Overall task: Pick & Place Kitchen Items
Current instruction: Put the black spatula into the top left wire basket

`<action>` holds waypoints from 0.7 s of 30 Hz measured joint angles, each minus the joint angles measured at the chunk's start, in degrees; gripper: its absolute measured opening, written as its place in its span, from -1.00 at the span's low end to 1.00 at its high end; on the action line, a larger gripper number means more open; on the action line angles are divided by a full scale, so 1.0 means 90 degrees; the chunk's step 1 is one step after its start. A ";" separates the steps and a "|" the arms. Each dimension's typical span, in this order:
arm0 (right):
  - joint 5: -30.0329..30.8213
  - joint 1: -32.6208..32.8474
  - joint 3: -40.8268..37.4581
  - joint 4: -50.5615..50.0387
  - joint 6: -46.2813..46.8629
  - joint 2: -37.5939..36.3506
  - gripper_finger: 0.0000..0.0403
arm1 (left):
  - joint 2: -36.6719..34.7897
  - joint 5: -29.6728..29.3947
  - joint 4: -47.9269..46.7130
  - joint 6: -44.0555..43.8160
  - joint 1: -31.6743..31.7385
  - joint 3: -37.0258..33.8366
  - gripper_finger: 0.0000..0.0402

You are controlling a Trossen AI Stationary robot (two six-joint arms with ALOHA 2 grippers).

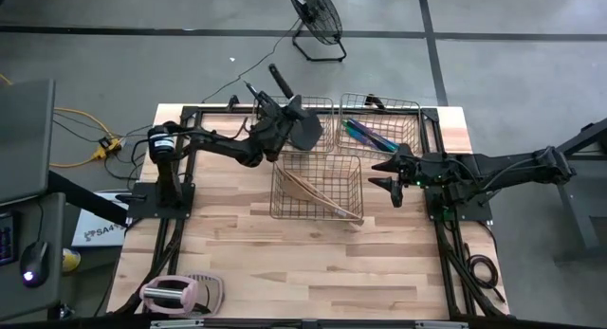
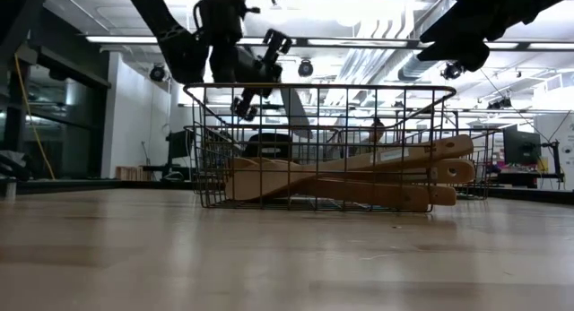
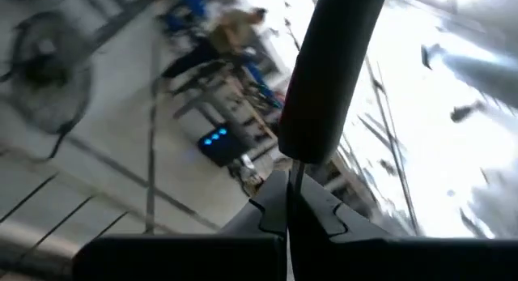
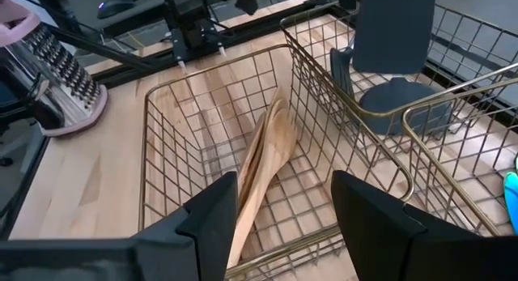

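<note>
My left gripper (image 1: 283,113) hangs over the far left copper wire basket (image 1: 328,103), shut on a black spatula (image 1: 305,130). The spatula's blade (image 4: 392,30) hangs into that basket, above another dark piece (image 4: 405,107) on the basket floor. Pale wooden utensils (image 1: 318,198) lie slanted in the near basket (image 1: 275,189), and the low view (image 2: 359,177) shows them too. Iridescent pieces (image 1: 365,135) lie in the far right basket (image 1: 410,109). My right gripper (image 1: 387,173) waits open at the near basket's right rim, holding nothing. My left gripper pinches the black spatula between its two fingers (image 3: 271,216), which lie across the handle part (image 3: 296,174). The handle's free end (image 1: 279,81) sticks out past the fingers toward the far edge. The blade hangs on the other side, over the far left basket, clear of the table.
A pink-and-white gadget (image 1: 175,293) lies at the near left corner of the table. The three wire baskets stand close together at the middle and far part. Bare wooden tabletop (image 1: 313,263) stretches along the near side. A fan (image 1: 315,21) stands on the floor beyond the far edge.
</note>
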 joint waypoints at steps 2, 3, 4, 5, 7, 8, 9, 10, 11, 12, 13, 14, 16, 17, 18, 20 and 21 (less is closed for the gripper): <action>0.0001 0.0000 0.0000 0.0000 -0.0001 -0.0002 -0.04 | 0.0099 -0.0352 -0.0083 -0.0608 0.0000 0.0000 -1.00; 0.0002 0.0000 0.0000 -0.0002 -0.0001 -0.0002 -0.04 | 0.0150 -0.0489 -0.0085 -0.0811 0.0000 0.0000 -1.00; 0.0008 0.0002 0.0000 0.0000 -0.0001 -0.0002 -0.04 | 0.0192 -0.0637 -0.0087 -0.0987 0.0000 0.0000 -1.00; 0.0041 0.0002 0.0000 -0.0002 -0.0001 -0.0002 -0.04 | 0.0220 -0.0762 -0.0109 -0.1144 0.0000 0.0000 -1.00; 0.0128 0.0000 0.0000 -0.0001 -0.0001 -0.0002 -0.04 | 0.0250 -0.0917 -0.0113 -0.1427 0.0000 0.0001 -1.00; 0.0155 0.0000 0.0000 -0.0002 0.0001 -0.0002 -0.04 | 0.0264 -0.0970 -0.0107 -0.1576 0.0002 0.0005 -1.00; 0.0169 0.0000 0.0000 -0.0001 0.0000 -0.0002 -0.04 | 0.0285 -0.1066 -0.0107 -0.1704 0.0000 0.0012 -1.00; 0.0168 0.0002 0.0000 -0.0002 -0.0001 -0.0002 -0.04 | 0.0292 -0.1129 -0.0136 -0.1803 0.0000 0.0012 -1.00; 0.0169 0.0001 0.0000 -0.0001 -0.0001 -0.0002 -0.04 | 0.0295 -0.1231 -0.0173 -0.1830 0.0000 0.0012 -1.00; 0.0169 0.0000 0.0000 -0.0002 0.0000 -0.0002 -0.04 | 0.0295 -0.1326 -0.0221 -0.1838 0.0000 0.0012 -1.00; 0.0169 0.0000 0.0000 -0.0002 -0.0001 -0.0002 -0.04 | 0.0295 -0.1414 -0.0263 -0.1844 0.0000 0.0012 -1.00; 0.0169 0.0001 0.0000 -0.0002 -0.0001 -0.0002 -0.04 | 0.0295 -0.1484 -0.0292 -0.1857 0.0000 0.0012 -1.00; 0.0169 0.0000 0.0000 -0.0002 -0.0001 -0.0002 -0.04 | 0.0295 -0.1639 -0.0304 -0.1867 0.0000 0.0027 -1.00; 0.0169 0.0000 0.0000 -0.0002 -0.0001 -0.0002 -0.04 | 0.0295 -0.1691 -0.0354 -0.1862 0.0000 0.0066 -1.00; 0.0169 0.0000 0.0000 -0.0002 0.0001 -0.0002 -0.04 | 0.0295 -0.1690 -0.0430 -0.1853 0.0002 0.0113 -1.00; 0.0169 0.0000 0.0000 -0.0002 0.0001 -0.0002 -0.04 | 0.0295 -0.1684 -0.0632 -0.1849 0.0000 0.0208 -1.00; 0.0169 0.0000 0.0000 -0.0002 0.0001 -0.0002 -0.04 | 0.0295 -0.1682 -0.0734 -0.1849 0.0000 0.0259 -1.00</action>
